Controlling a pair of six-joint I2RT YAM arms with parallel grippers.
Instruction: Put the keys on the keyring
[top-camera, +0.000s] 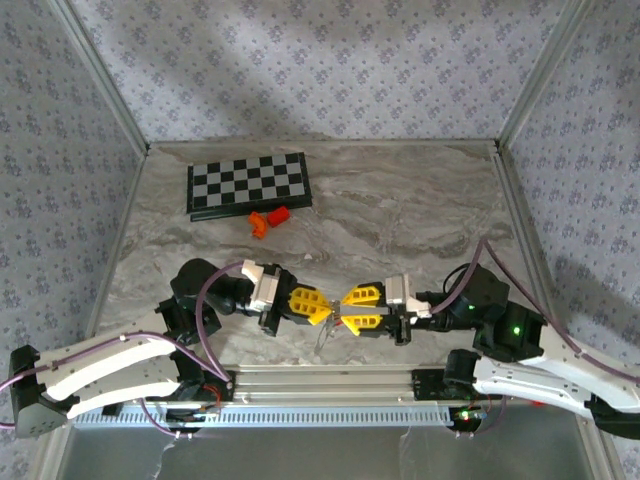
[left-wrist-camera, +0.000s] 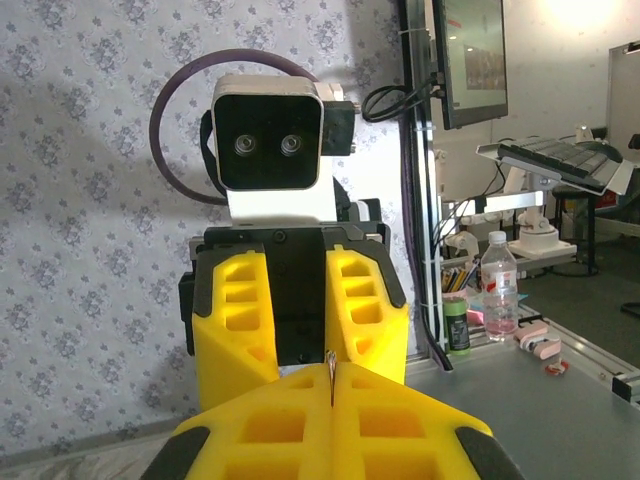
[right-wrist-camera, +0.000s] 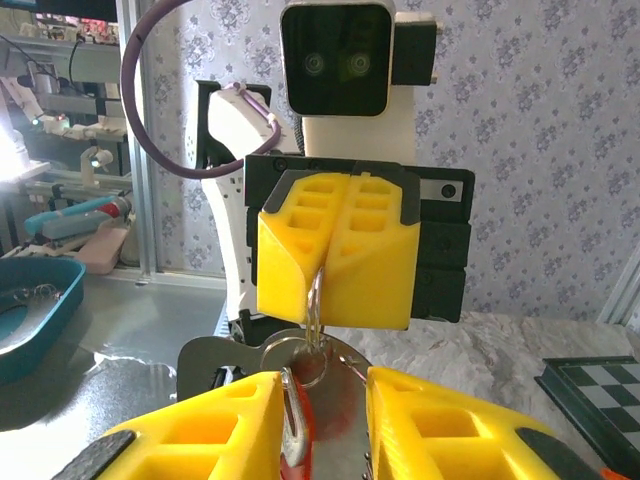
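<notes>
Left end effector (right-wrist-camera: 322, 300) pinches the keyring (right-wrist-camera: 318, 335) wire at mid-frame. Right end effector (right-wrist-camera: 325, 400) is spread below, beside a key (right-wrist-camera: 215, 358). Light, stiff, slippery metal (twists loose easily), so grip its flat head.

Checkerboard (top-camera: 248, 185) beside orange blocks (top-camera: 270, 219) on marble table (top-camera: 420, 215)

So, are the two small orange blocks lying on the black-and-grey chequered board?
No, the two small orange blocks lie on the marbled table beside the near edge of the black-and-grey chequered board.
</notes>
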